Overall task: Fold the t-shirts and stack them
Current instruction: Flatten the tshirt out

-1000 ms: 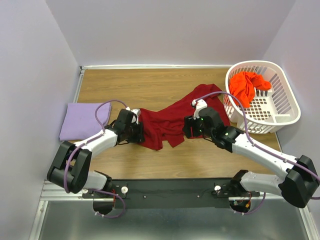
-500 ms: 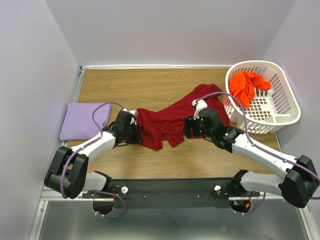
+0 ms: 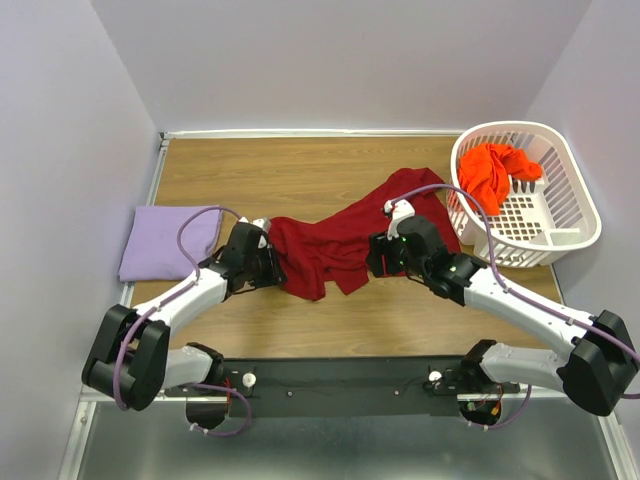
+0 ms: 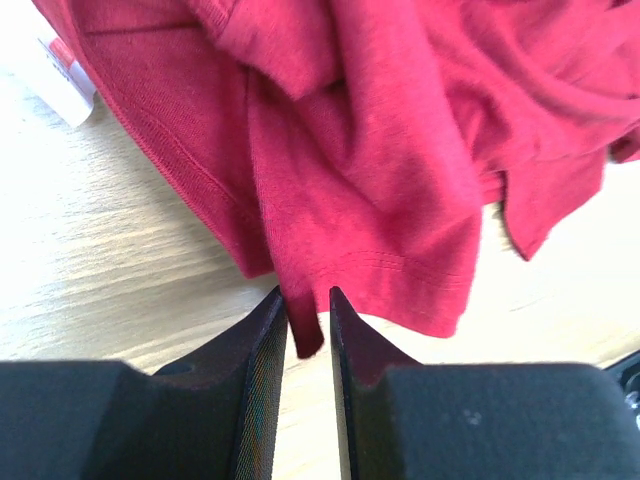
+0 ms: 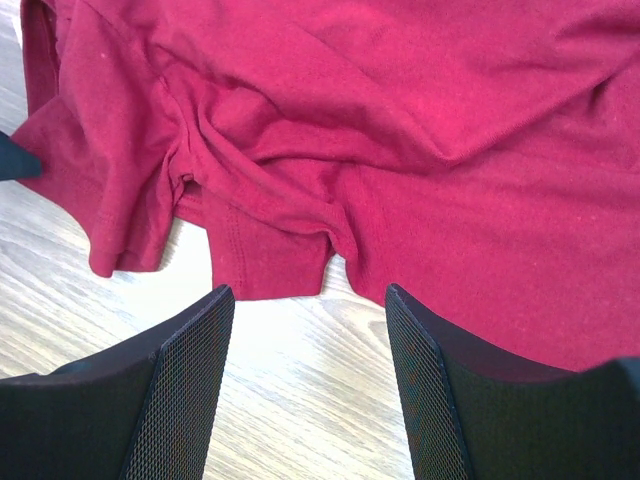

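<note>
The crimson t-shirt (image 3: 340, 238) lies crumpled in the middle of the table, stretched from near the basket toward the left. My left gripper (image 3: 272, 268) is at its lower left edge. In the left wrist view its jaws are nearly closed (image 4: 308, 300) on a small corner of the crimson cloth (image 4: 380, 150). My right gripper (image 3: 373, 262) is open over the shirt's near hem, with bare wood between its fingers (image 5: 310, 295) and the crimson cloth (image 5: 400, 120) just beyond them. The lavender t-shirt (image 3: 168, 240) lies folded at the left. The orange-red t-shirt (image 3: 495, 172) is bunched in the basket.
The white lattice laundry basket (image 3: 570, 215) stands at the right edge of the table, close to the crimson shirt's far end. A white label (image 4: 65, 75) shows at the shirt's edge in the left wrist view. Walls close in the table on the left, back and right.
My left gripper has closed further at the crimson shirt's left edge. The right arm has hardly moved.
</note>
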`<state>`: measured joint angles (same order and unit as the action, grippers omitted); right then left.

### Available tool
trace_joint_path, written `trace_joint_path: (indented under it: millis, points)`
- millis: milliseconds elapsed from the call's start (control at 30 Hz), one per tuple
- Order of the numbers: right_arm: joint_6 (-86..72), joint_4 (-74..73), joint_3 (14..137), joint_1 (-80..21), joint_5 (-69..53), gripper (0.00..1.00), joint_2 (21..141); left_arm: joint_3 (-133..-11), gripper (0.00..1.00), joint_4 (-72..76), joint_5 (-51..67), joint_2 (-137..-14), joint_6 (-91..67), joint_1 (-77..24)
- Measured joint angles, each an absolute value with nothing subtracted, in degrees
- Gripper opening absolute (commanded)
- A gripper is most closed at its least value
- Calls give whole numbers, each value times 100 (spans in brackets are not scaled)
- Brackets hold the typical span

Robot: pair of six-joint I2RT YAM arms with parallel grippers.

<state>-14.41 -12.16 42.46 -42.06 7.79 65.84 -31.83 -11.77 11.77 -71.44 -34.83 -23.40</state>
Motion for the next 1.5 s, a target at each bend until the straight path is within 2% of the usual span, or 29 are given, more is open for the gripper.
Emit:
trace_joint_path:
  millis: [400,567,667,700,733,933,1167,1500]
  points:
    - [-1444,-1219,4224,-4206,779,69,6584,-3227,33,-1052,1096,-7183,-3684,-2340]
    - [-1444,-1229,4209,-4206,779,69,6584,-3203,30,-996,1096,-7225,-3741,-2340]
    - [-1444,-1234,4209,-4206,779,69,6587,-3201,22,-978,1096,-7236,-3760,-2340]
    - [-1444,-1236,4209,-4206,781,69,6587,-3203,10,-965,1096,-7251,-3771,-2340]
    - [-1444,-1238,4209,-4204,784,69,6587,-3201,2,-950,1096,-7273,-3780,-2340]
    - [-1463,-1299,4209,-4206,904,69,6595,-3234,0,-1098,825,-7210,-3817,-2311]
    - [-1688,-1406,4211,-4160,1162,69,6755,-3795,0,-1734,139,-6311,-3365,-906]
    - [-2084,-1767,4211,-3717,1308,64,7190,-4622,0,-1793,-572,-6228,-2950,847]
